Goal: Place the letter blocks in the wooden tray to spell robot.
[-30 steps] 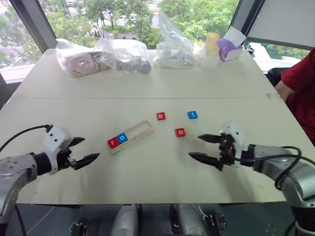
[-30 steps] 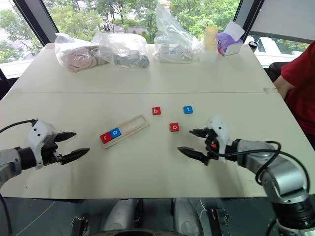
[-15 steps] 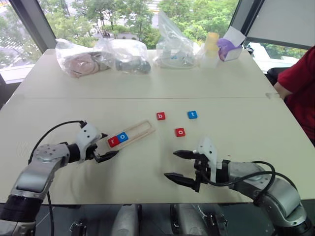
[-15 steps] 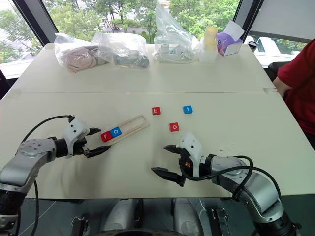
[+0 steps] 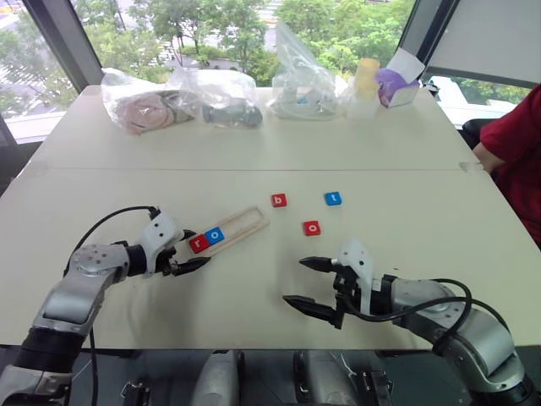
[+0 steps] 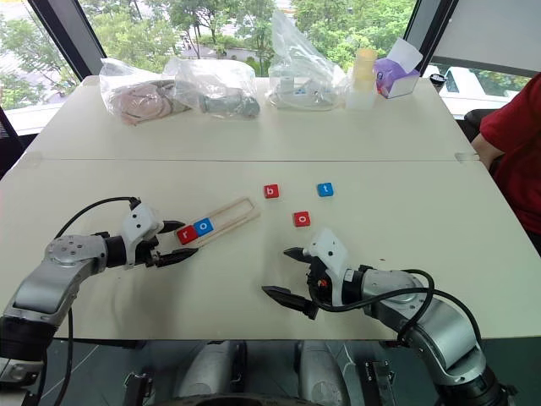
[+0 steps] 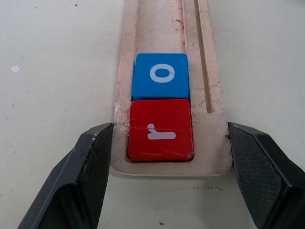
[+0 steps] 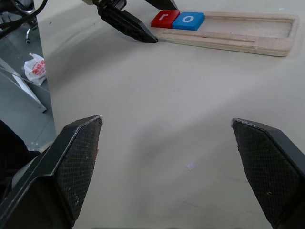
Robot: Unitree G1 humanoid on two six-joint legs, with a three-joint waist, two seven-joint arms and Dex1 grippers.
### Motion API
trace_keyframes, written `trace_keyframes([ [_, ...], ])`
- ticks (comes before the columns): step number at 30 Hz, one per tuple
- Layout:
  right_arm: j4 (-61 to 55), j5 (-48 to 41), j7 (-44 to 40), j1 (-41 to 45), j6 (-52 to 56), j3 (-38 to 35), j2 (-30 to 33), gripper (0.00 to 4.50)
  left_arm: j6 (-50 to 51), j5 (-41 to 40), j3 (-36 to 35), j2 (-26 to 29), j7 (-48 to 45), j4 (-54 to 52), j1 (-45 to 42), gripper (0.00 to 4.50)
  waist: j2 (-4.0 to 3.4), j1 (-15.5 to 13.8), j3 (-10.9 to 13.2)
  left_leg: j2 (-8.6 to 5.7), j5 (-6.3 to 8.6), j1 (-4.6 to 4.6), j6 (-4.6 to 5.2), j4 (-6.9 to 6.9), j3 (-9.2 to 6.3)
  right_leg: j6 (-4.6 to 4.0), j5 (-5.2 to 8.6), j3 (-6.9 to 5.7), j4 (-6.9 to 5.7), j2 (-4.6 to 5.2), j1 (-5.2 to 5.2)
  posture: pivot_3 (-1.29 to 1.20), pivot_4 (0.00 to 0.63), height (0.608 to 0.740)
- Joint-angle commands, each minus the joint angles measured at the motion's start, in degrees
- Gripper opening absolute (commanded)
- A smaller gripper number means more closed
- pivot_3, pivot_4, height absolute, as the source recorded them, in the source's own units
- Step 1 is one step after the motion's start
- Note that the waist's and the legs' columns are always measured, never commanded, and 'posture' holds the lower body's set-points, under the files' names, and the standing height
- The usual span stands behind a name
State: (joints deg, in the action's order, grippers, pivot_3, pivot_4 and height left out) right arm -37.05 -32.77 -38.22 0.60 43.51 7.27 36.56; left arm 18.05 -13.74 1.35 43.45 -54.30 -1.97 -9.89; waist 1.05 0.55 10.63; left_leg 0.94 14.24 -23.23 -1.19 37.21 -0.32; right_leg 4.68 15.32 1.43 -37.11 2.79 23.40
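Note:
The wooden tray lies slantwise left of the table's middle. At its near left end sit a red r block and a blue o block, side by side. My left gripper is closing on that end of the tray, one finger at each long side, with the r block between them. A red b block, a blue t block and a red o block lie loose to the tray's right. My right gripper hovers open and empty near the front edge.
Clear plastic bags with odds and ends, stacked cups and a small box with a purple thing line the table's far side. A person in a red sleeve sits at the right edge.
My left gripper has come in from the left to the tray's near end and is closing on it. My right gripper has moved left and nearer the front edge, still open.

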Motion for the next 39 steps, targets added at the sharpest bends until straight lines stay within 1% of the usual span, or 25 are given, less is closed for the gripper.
trace_keyframes([
  [1,0.34,0.49,-0.49,-0.91,-2.17,-1.59,0.27,4.50,-0.65,0.72,1.42,0.57,-2.26,0.72,-0.40,3.09,0.01,0.01,-0.01,0.00,0.00,0.00,0.00,0.00,0.00,0.00,0.00,0.00,0.00,0.00,0.00,0.00,0.150,0.740],
  [3,1.36,0.89,-0.32,-1.52,-3.03,-2.63,0.15,4.50,-1.71,0.14,1.09,1.12,-4.20,1.19,-2.00,3.09,0.01,0.00,-0.01,0.00,0.00,-0.01,0.00,0.00,0.00,0.00,0.00,0.00,0.00,0.00,0.00,0.00,0.150,0.740],
  [6,3.28,0.96,0.57,-1.79,-3.61,-4.98,-0.24,4.50,-1.97,-1.94,1.08,1.92,-9.53,1.68,-5.66,3.09,0.04,0.04,0.01,0.00,0.00,-0.04,0.00,0.01,0.02,0.01,0.00,-0.01,0.00,-0.03,0.03,0.00,0.150,0.740],
  [10,4.12,-0.34,1.41,-3.26,-2.58,-9.84,0.46,4.50,-6.48,-0.20,5.98,4.70,-20.23,3.58,-11.21,3.09,0.04,0.06,0.02,-0.01,0.00,-0.09,0.00,0.02,0.02,0.01,0.00,-0.02,0.00,-0.10,0.05,0.00,0.150,0.740],
  [13,3.37,-0.77,1.97,-3.96,-1.72,-11.43,0.62,4.50,-9.19,1.10,8.39,4.44,-24.37,8.86,-15.13,3.09,0.03,0.20,0.01,-0.01,0.00,-0.07,0.00,-0.01,0.05,0.01,0.00,-0.02,0.00,-0.12,0.05,0.00,0.150,0.740],
  [16,2.02,-1.98,3.85,-4.15,-0.37,-13.24,-0.33,4.50,-13.69,3.50,10.68,3.01,-26.83,15.50,-19.13,3.09,0.04,0.27,0.02,-0.05,0.00,-0.07,0.01,0.00,0.09,0.02,0.00,-0.02,-0.03,-0.24,0.07,0.00,0.150,0.740],
  [19,0.41,-2.83,5.15,-4.11,0.96,-13.78,-0.65,4.50,-15.91,4.79,11.90,1.50,-28.01,19.97,-21.64,3.09,0.04,0.22,0.02,-0.04,0.00,-0.09,0.01,0.01,0.11,0.04,-0.02,-0.02,-0.06,-0.29,0.08,0.00,0.150,0.740],
  [21,-0.40,-2.94,5.83,-4.19,1.50,-13.66,-0.64,4.50,-17.97,6.00,12.30,0.66,-28.01,22.10,-22.49,3.09,0.05,0.17,0.02,-0.03,0.00,-0.10,0.01,0.02,0.09,0.14,-0.07,-0.02,-0.05,-0.29,0.08,0.00,0.150,0.740],
  [25,-1.34,-3.48,7.53,-3.38,2.58,-13.77,-1.09,4.50,-18.34,6.26,12.14,-1.02,-27.77,23.97,-23.22,3.09,0.05,0.12,0.02,-0.02,0.00,-0.12,0.01,0.02,0.08,0.17,-0.08,-0.02,-0.05,-0.26,0.08,0.00,0.150,0.740],
  [27,-1.11,-3.31,8.48,-2.40,2.97,-13.56,-1.43,4.50,-17.93,6.08,11.88,-1.34,-27.95,23.64,-22.81,4.15,0.05,0.13,0.02,-0.02,0.00,-0.12,0.01,0.04,0.07,0.18,-0.08,-0.02,-0.05,-0.26,0.07,0.00,0.150,0.740],
  [28,-1.02,-3.33,8.74,-1.92,3.20,-13.43,-1.50,4.50,-17.68,5.92,11.76,-1.39,-28.03,23.28,-22.51,4.47,0.05,0.17,0.02,-0.02,0.00,-0.12,0.01,0.05,0.07,0.18,-0.09,-0.02,-0.05,-0.26,0.07,0.00,0.150,0.740],
  [32,-0.51,-4.13,9.17,0.22,4.35,-13.39,-1.89,4.50,-18.13,6.34,10.92,-1.27,-25.60,21.09,-20.57,4.47,0.04,0.24,0.02,0.00,0.00,-0.11,0.01,0.04,0.02,0.18,-0.09,-0.01,-0.07,-0.26,0.07,0.00,0.150,0.740],
  [35,0.98,-5.90,12.83,5.10,7.10,-13.74,-5.33,4.50,-17.93,5.51,9.43,0.49,-25.44,18.46,-19.12,4.47,0.05,0.43,0.02,0.04,0.00,-0.08,0.01,0.03,-0.02,0.18,-0.09,0.00,-0.08,-0.25,0.08,0.00,0.150,0.740],
  [37,3.11,-4.03,17.19,11.32,10.40,-10.35,-8.49,4.50,-15.49,4.51,7.46,2.70,-24.91,15.04,-17.69,4.47,0.08,0.76,0.03,0.05,-0.01,-0.08,0.01,0.04,-0.04,0.18,-0.10,0.01,-0.14,-0.26,0.10,0.00,0.150,0.740],
  [39,6.28,-0.43,19.52,17.47,11.87,-5.40,-10.48,4.50,-11.36,2.50,5.48,5.20,-24.80,9.96,-15.50,4.47,0.06,0.75,0.04,0.08,-0.01,-0.08,0.01,0.03,-0.02,0.15,-0.12,0.03,-0.18,-0.26,0.16,0.00,0.150,0.740],
])
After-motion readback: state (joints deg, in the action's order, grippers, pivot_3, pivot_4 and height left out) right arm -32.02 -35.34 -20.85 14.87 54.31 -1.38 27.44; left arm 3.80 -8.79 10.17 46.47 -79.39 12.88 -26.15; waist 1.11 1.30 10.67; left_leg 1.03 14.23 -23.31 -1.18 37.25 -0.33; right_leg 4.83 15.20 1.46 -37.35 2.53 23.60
